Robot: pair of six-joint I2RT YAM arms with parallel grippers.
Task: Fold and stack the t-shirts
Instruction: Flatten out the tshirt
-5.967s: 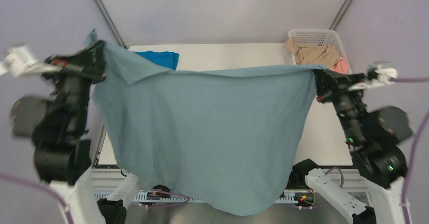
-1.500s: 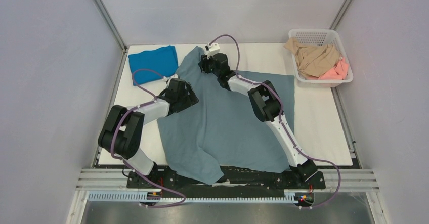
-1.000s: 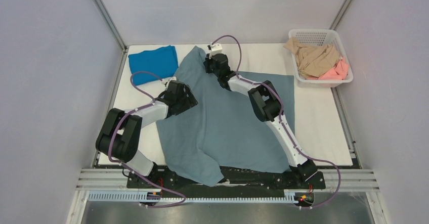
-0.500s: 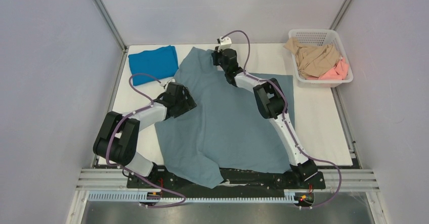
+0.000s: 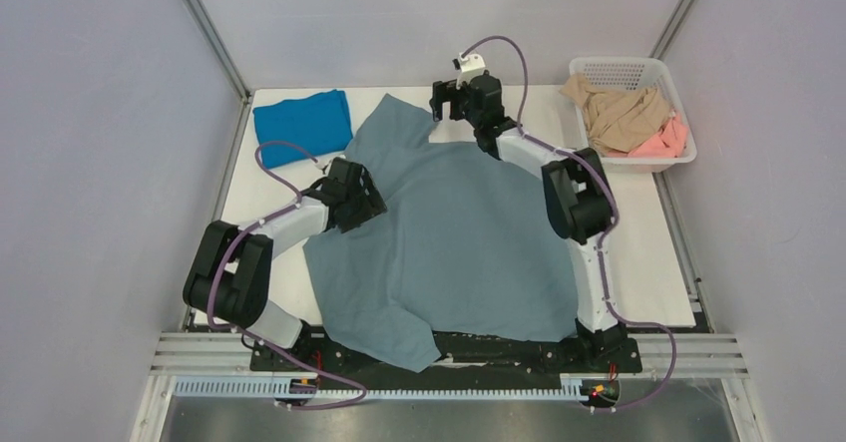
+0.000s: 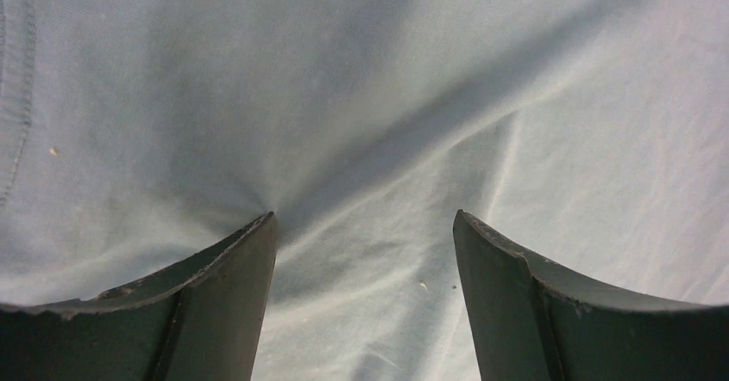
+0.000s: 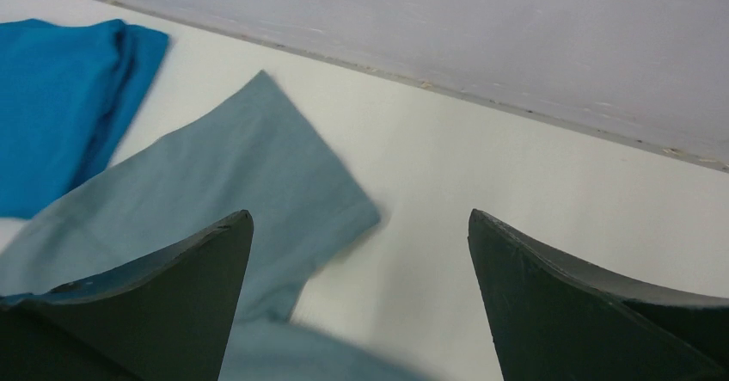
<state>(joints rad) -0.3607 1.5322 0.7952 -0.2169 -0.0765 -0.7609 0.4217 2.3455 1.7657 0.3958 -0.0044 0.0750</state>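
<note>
The left claw (image 6: 363, 214) is spread apart and empty, the grey-blue shirt (image 6: 387, 97) lying directly under its tips. The right claw (image 7: 360, 212) is apart too, that shirt just below-left, the blue shirt (image 7: 52, 97) farther left.

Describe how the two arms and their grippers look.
Both the left arm and right arm have white links joined by bulky black joint housings, with a purple cable looping along each. A small white block sits at the right wrist. The left gripper and right gripper each have two dark, curved, tapering fingers.
</note>
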